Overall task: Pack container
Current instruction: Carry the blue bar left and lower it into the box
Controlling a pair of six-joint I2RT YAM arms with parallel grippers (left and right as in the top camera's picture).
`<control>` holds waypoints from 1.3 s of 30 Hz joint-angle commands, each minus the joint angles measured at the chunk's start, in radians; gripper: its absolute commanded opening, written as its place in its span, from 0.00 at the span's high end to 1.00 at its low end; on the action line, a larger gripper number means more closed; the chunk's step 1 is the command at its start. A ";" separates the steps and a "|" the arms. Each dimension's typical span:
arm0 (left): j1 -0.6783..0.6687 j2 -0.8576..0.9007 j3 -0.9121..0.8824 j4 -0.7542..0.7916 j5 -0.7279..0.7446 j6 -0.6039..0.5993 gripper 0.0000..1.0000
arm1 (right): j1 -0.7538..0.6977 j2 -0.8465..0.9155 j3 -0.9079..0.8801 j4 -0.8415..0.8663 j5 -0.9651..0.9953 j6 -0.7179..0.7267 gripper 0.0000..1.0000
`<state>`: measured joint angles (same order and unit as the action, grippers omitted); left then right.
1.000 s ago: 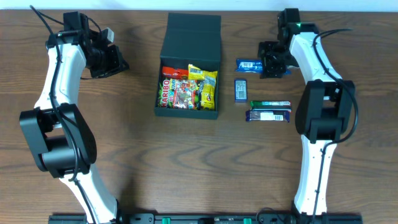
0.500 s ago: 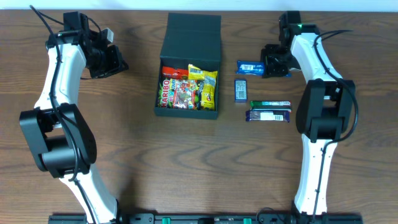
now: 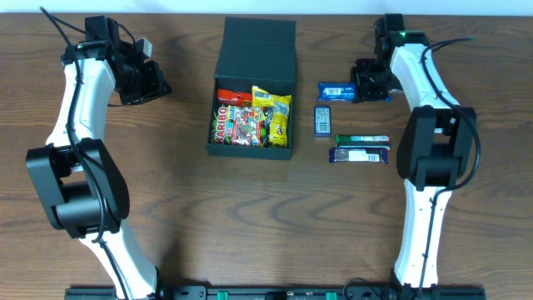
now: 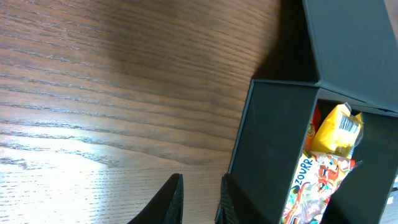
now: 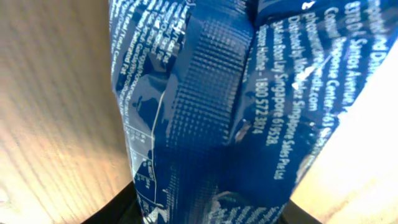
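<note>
The black container [image 3: 250, 152] stands open at the table's middle, its flap lid [image 3: 255, 48] laid back behind it. Several colourful snack packets [image 3: 250, 121] fill it. It also shows in the left wrist view [image 4: 267, 143]. My right gripper [image 3: 360, 89] is to its right, shut on the middle of a blue snack packet [image 3: 335, 90] that is low over the table. In the right wrist view the packet [image 5: 205, 99] fills the frame between the jaws of the right gripper [image 5: 211, 208]. My left gripper [image 3: 148, 83] is left of the box, empty, jaws slightly apart [image 4: 200, 202].
A small blue packet [image 3: 322, 120], a green bar [image 3: 361, 139] and a dark bar [image 3: 360, 154] lie on the wood right of the box. The table's far edge runs just behind the lid.
My right gripper and the blue packet have shifted slightly nearer. The left arm has not moved.
</note>
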<state>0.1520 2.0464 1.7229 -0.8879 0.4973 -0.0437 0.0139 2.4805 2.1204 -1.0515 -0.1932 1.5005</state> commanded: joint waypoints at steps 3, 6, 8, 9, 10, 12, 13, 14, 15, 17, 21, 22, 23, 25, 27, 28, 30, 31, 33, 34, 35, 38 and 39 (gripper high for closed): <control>-0.002 0.012 0.023 -0.006 -0.007 0.022 0.78 | -0.006 0.018 0.130 0.002 0.027 -0.093 0.63; -0.002 0.012 0.023 -0.006 -0.007 0.022 0.78 | 0.000 0.018 0.233 -0.023 0.017 -0.142 0.64; -0.002 0.012 0.023 -0.005 -0.007 0.022 0.78 | 0.007 0.018 0.312 -0.048 0.002 -0.189 0.65; -0.002 0.012 0.023 -0.005 -0.007 0.022 0.78 | 0.016 0.018 0.373 -0.074 -0.014 -0.222 0.65; -0.002 0.012 0.023 -0.005 -0.007 0.022 0.78 | 0.022 0.018 0.402 -0.091 -0.027 -0.230 0.65; -0.002 0.012 0.023 -0.005 -0.007 0.022 0.78 | 0.038 0.018 0.455 -0.123 -0.058 -0.241 0.64; -0.002 0.012 0.023 -0.005 -0.007 0.022 0.78 | 0.049 0.018 0.475 -0.137 -0.071 -0.241 0.64; -0.002 0.012 0.023 -0.004 -0.007 0.022 0.79 | 0.061 0.018 0.489 -0.146 -0.083 -0.240 0.64; -0.001 0.012 0.023 -0.004 -0.007 0.022 0.79 | 0.074 0.018 0.497 -0.148 -0.101 -0.238 0.64; 0.001 0.012 0.023 -0.005 -0.007 0.022 0.79 | 0.103 0.018 0.499 -0.147 -0.137 -0.228 0.65; 0.008 0.012 0.023 -0.013 -0.013 0.022 0.80 | 0.188 0.018 0.499 -0.154 -0.151 -0.203 0.66; 0.012 0.012 0.023 -0.019 -0.019 0.022 0.80 | 0.213 0.018 0.499 -0.154 -0.152 -0.198 0.65; 0.015 0.012 0.023 -0.025 -0.027 0.022 0.81 | 0.230 0.018 0.499 -0.158 -0.152 -0.193 0.66; 0.026 0.012 0.023 -0.036 -0.036 0.022 0.83 | 0.273 0.018 0.499 -0.174 -0.152 -0.177 0.66; 0.037 0.012 0.023 -0.039 -0.033 0.022 0.84 | 0.311 0.018 0.499 -0.188 -0.152 -0.166 0.68; 0.042 0.012 0.023 -0.039 -0.033 0.022 0.84 | 0.328 0.018 0.499 -0.198 -0.152 -0.150 0.69; 0.055 0.012 0.023 -0.039 -0.033 0.022 0.83 | 0.362 0.018 0.499 -0.216 -0.151 -0.119 0.70; 0.062 0.012 0.023 -0.039 -0.033 0.022 0.82 | 0.377 0.018 0.499 -0.228 -0.150 -0.098 0.73; 0.074 0.012 0.023 -0.040 -0.033 0.022 0.82 | 0.399 0.018 0.499 -0.270 -0.148 -0.027 0.80; 0.079 0.012 0.023 -0.040 -0.033 0.022 0.82 | 0.406 0.018 0.499 -0.296 -0.151 0.016 0.85; 0.085 0.012 0.023 -0.039 -0.033 0.022 0.82 | 0.412 0.018 0.499 -0.321 -0.156 0.058 0.89; 0.093 0.012 0.023 -0.039 -0.033 0.022 0.82 | 0.427 0.018 0.499 -0.353 -0.159 0.120 0.90; 0.096 0.012 0.023 -0.036 -0.033 0.022 0.82 | 0.434 0.018 0.499 -0.362 -0.159 0.143 0.90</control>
<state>0.2409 2.0464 1.7229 -0.9199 0.4713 -0.0433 0.4366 2.5088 2.5996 -1.4025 -0.3424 1.5318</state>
